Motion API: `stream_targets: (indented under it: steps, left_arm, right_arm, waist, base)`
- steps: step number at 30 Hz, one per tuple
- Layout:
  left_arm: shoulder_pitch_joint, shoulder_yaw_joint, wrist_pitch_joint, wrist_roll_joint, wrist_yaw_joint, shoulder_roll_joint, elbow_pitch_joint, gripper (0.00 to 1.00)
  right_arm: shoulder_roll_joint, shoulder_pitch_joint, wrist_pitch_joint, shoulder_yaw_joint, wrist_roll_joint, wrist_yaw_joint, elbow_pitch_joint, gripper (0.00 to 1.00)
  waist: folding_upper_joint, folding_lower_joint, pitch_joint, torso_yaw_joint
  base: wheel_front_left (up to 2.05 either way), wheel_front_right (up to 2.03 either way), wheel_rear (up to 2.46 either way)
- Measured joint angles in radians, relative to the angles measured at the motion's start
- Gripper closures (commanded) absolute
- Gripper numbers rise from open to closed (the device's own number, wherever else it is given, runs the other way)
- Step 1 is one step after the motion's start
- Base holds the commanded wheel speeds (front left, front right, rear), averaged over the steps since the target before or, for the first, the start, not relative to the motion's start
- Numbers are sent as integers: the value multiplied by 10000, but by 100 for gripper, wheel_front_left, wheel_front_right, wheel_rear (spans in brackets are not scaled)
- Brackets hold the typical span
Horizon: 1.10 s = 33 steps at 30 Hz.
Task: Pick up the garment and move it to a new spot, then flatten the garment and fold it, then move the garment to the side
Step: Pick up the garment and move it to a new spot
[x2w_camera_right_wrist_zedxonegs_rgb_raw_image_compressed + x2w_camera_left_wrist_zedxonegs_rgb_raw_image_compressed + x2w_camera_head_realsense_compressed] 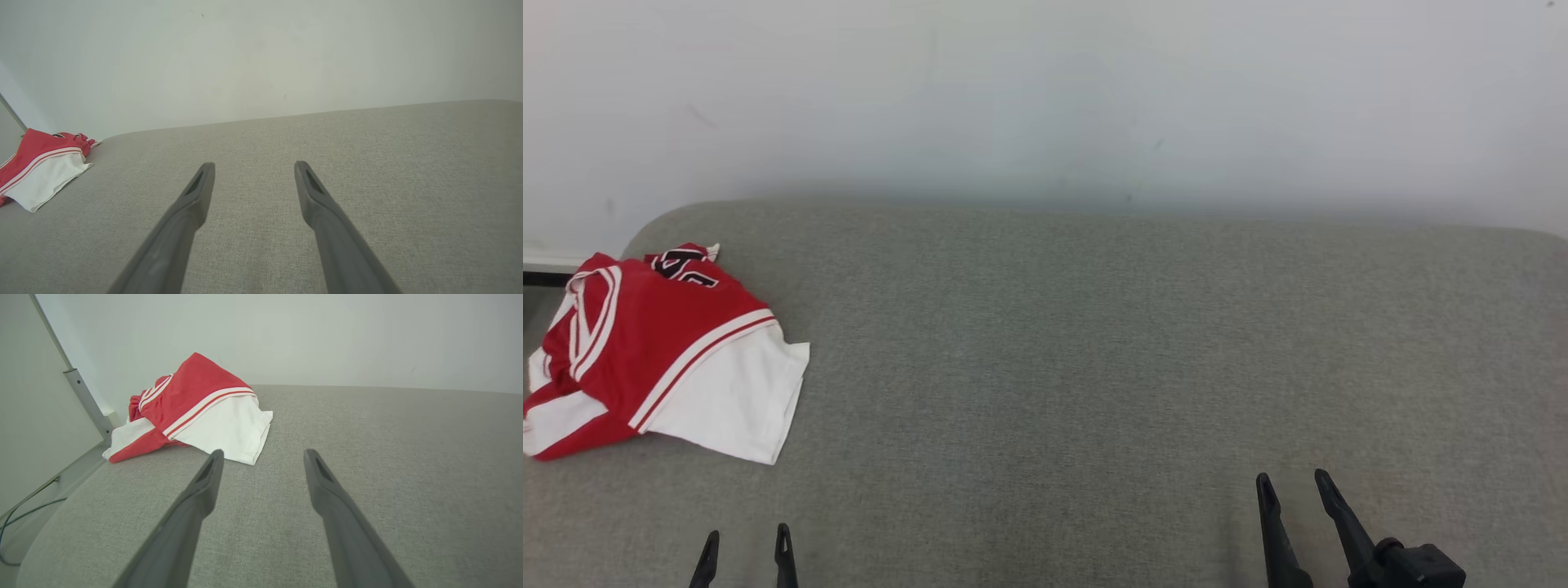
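Both sets of jaws stand wide and hold nothing. The left gripper (pixel 747 543) sits low at the near edge with its fingers pointing up the grey surface (pixel 1094 343). The right gripper (pixel 1292 490) sits well to its right in the same pose, a little further in.

The garment (pixel 662 351), red with white panels and stripes, lies ahead of the left gripper and somewhat to its left, apart from the fingertips. It rests at the surface's far left corner as a rumpled heap, with a white part spread flat toward the middle and red folds bunched behind it.

I judge the task to be at its start. Nothing is gripped, the garment is neither flat nor neatly folded, and the pick-up, the move, the flattening, the fold and the final shift to the side all appear to remain.

The heap's left side reaches the surface's rounded left edge and may hang slightly over it; I cannot tell for sure. Just beyond that edge, in the left wrist view, stand a metal post (pixel 88 402) and a pale panel, with a cable (pixel 24 514) on the floor below. The wall (pixel 1045 98) runs close behind the far edge. The left arm therefore has little spare room on that side. The middle and right of the surface are bare and wide, and look the natural place to spread the garment.
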Motion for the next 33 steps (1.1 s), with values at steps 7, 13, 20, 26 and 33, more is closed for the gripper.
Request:
stream_targets:
  steps: [7,13,20,26,33]
  left_arm:
    - [175,-6,0,-13,123,0,36,0]
    - [222,69,0,-59,138,-2,88,0]
    - [360,163,0,-86,140,-2,109,0]
    - [410,267,0,-119,134,0,113,0]
    - [471,330,0,-165,211,-2,105,0]
  right_arm:
    - [2,95,2,59,90,0,42,0]
    - [2,133,0,119,100,0,50,0]
    - [2,260,0,221,117,0,90,0]
    - [2,299,2,249,119,0,96,0]
    - [2,308,2,322,119,0,115,0]
  waist:
    - [0,0,-68,890]
    - [0,0,-138,1592]
    - [0,-1,-250,2511]
    - [0,-2,-337,3142]
    - [0,-2,-390,3510]
  base:
    - [0,0,0]
    - [0,0,0]
    - [0,0,0]
    - [0,0,0]
    - [0,0,0]
